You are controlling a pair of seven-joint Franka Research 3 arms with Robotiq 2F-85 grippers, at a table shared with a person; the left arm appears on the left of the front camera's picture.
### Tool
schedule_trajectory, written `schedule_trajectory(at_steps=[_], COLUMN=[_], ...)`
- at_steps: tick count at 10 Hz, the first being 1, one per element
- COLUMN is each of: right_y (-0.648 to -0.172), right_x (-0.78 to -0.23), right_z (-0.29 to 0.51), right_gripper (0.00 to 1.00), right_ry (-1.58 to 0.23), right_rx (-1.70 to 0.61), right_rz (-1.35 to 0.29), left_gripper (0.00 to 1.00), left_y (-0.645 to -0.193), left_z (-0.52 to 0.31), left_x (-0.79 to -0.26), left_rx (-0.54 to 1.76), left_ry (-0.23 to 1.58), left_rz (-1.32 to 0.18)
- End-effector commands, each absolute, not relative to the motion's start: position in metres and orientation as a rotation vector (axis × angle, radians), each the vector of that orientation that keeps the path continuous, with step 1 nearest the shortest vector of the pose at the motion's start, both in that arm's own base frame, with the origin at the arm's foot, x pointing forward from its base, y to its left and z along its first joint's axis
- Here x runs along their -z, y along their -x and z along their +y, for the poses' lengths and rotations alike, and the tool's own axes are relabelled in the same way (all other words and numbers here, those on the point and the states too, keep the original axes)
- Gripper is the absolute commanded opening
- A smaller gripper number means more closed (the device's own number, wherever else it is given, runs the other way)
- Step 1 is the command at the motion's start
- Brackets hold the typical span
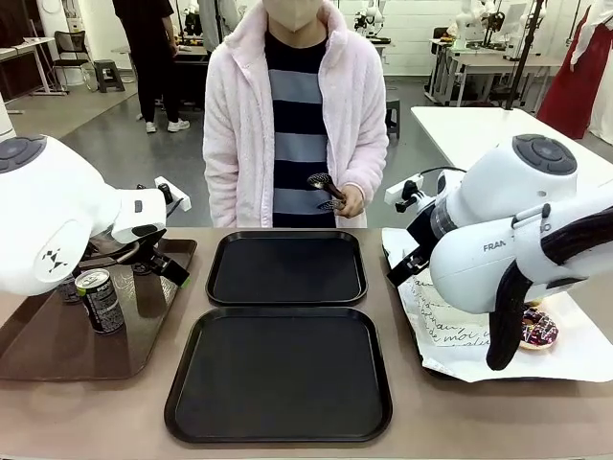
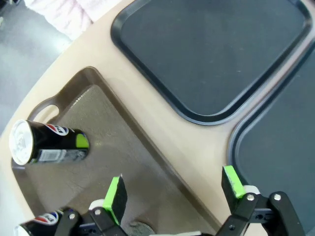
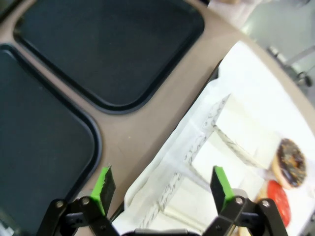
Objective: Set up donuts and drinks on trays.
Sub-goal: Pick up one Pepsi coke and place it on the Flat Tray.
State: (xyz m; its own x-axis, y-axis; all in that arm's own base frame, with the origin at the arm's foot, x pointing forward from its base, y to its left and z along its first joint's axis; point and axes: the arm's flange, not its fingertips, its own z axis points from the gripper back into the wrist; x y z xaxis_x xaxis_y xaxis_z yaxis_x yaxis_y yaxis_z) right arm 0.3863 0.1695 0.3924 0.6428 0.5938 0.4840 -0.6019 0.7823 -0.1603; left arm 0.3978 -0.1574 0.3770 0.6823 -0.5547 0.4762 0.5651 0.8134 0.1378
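The front camera sits on the robot's side and looks across the worktop at the person, from mid-distance and angled slightly downward. The left wrist camera looks steeply down, close over the brown tray. The right wrist camera does likewise beside the paper-lined tray. All three views share the far black tray and the near black tray.

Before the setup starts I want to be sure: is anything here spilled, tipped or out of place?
Nothing serious stands out. The cans stand upright on the brown tray, both black trays lie flat and clean, and the donuts sit on the white paper. Only the paper is wrinkled.
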Motion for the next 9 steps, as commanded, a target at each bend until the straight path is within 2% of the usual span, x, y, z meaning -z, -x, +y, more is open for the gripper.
schedule_trajectory(at_steps=[1,2,4,5,6,7,8,9], right_y=[-0.31,-0.277,-0.219,-0.199,-0.193,-0.203,-0.261,-0.261], right_x=[-0.432,-0.44,-0.441,-0.432,-0.423,-0.417,-0.507,-0.507], right_z=[0.157,0.146,0.112,0.095,0.084,0.08,0.138,0.138], right_gripper=[1.0,1.0,1.0,1.0,1.0,1.0,1.0,1.0], right_ry=[0.037,0.059,0.07,0.058,0.039,0.191,0.054,0.054], right_rx=[-0.716,-0.744,-0.864,-0.907,-0.904,-0.841,-0.864,-0.864], right_rz=[-0.454,-0.395,-0.304,-0.282,-0.294,-0.449,-0.268,-0.268], left_gripper=[1.0,1.0,1.0,1.0,1.0,1.0,1.0,1.0], left_y=[-0.339,-0.303,-0.262,-0.237,-0.232,-0.235,-0.28,-0.28], left_z=[-0.175,-0.173,-0.169,-0.164,-0.163,-0.169,-0.193,-0.193], left_x=[-0.424,-0.433,-0.443,-0.439,-0.439,-0.435,-0.482,-0.482], left_rx=[0.689,0.697,0.742,0.76,0.726,0.703,0.765,0.765], left_ry=[0.026,0.006,0.004,0.012,-0.013,-0.073,-0.015,-0.015], left_rz=[-0.413,-0.362,-0.325,-0.33,-0.35,-0.495,-0.318,-0.318])
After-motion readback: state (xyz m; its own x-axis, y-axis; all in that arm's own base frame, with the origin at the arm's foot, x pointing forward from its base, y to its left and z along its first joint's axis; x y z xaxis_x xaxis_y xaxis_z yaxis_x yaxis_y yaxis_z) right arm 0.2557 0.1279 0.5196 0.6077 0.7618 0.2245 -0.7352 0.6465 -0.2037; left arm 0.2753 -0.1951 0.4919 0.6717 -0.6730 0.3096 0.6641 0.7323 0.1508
